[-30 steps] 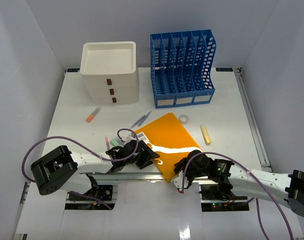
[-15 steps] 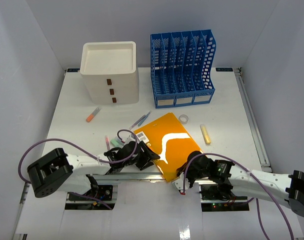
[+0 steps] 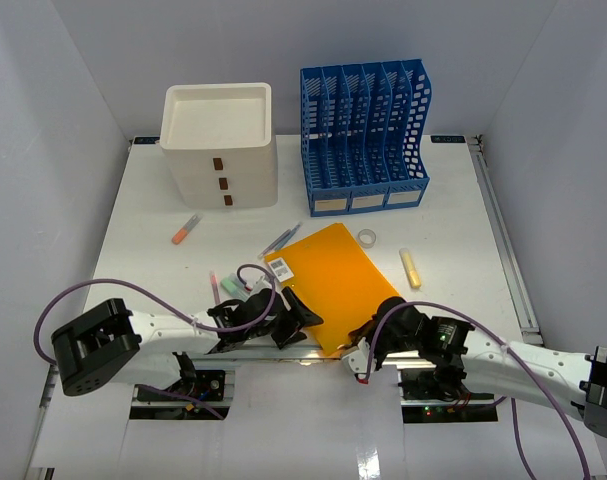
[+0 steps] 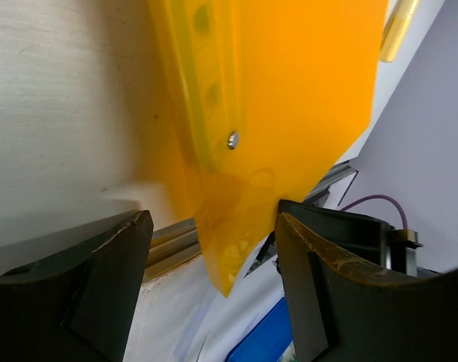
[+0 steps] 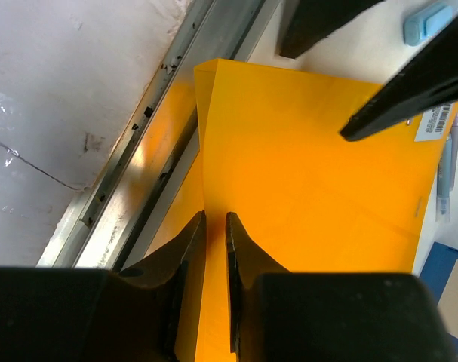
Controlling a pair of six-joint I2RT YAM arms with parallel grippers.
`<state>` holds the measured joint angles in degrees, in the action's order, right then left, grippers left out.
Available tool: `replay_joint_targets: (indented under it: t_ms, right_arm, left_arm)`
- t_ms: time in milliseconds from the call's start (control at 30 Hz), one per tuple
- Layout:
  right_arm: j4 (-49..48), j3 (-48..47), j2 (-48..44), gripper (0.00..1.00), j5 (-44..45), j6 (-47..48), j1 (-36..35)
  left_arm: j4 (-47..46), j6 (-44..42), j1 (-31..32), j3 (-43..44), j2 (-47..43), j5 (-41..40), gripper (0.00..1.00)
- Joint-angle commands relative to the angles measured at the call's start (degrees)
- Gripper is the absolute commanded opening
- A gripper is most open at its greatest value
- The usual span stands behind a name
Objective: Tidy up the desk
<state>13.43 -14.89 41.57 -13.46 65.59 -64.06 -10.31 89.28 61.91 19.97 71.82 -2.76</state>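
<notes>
An orange folder (image 3: 333, 280) lies on the white desk (image 3: 453, 220), its near corner hanging over the silver front rail. My right gripper (image 3: 361, 345) is at that front edge. In the right wrist view its jaws (image 5: 215, 219) are pinched on a raised fold of the folder (image 5: 311, 173). My left gripper (image 3: 301, 318) stands open at the folder's left side. In the left wrist view the folder's corner (image 4: 229, 249) hangs between the wide-apart fingers (image 4: 108, 271) and touches neither.
A white three-drawer box (image 3: 219, 145) and a blue file rack (image 3: 363, 135) stand at the back. Loose on the desk lie an orange marker (image 3: 186, 229), pens (image 3: 281, 240), a tape roll (image 3: 367, 237), a yellow highlighter (image 3: 410, 267) and small items (image 3: 218, 285) left of the folder.
The right gripper's jaws have closed onto the folder's front edge. The left gripper has opened wider and drawn slightly toward the desk's front edge.
</notes>
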Motion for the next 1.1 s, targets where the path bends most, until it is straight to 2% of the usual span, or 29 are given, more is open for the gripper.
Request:
replay_joint_targets:
  t_ms: [0, 233, 433, 567, 867, 1067]
  right_arm:
    - [0.10, -2.51, -1.05, 0.17, -0.57, -2.58, 0.62]
    - [0.33, -3.01, -1.58, 0.15, -1.16, -3.14, 0.85]
    - [1.07, -3.93, -1.69, 0.15, -2.11, -3.91, 1.05]
    - [1.60, -4.53, -2.02, 0.14, -2.91, -4.43, 1.40]
    - [2.19, -4.71, -1.92, 0.13, -4.17, -5.02, 1.57]
    - [3.56, -5.36, -1.40, 0.17, -5.99, -5.31, 1.68]
  left_arm:
    - [0.68, 1.41, 1.07, 0.61, 0.92, -0.57, 0.77]
    - [-2.08, 2.80, 1.55, -0.13, 1.96, -3.10, 0.78]
    - [-7.46, 3.43, 1.55, 1.82, 7.40, -4.82, 0.78]
    - [-11.91, 6.75, 1.55, 0.10, 8.68, -6.36, 0.76]
    - [-15.03, 8.21, 1.55, -3.40, 5.05, -11.49, 0.51]
    - [-16.59, 5.14, 1.55, -4.95, 1.19, -13.89, 0.22]
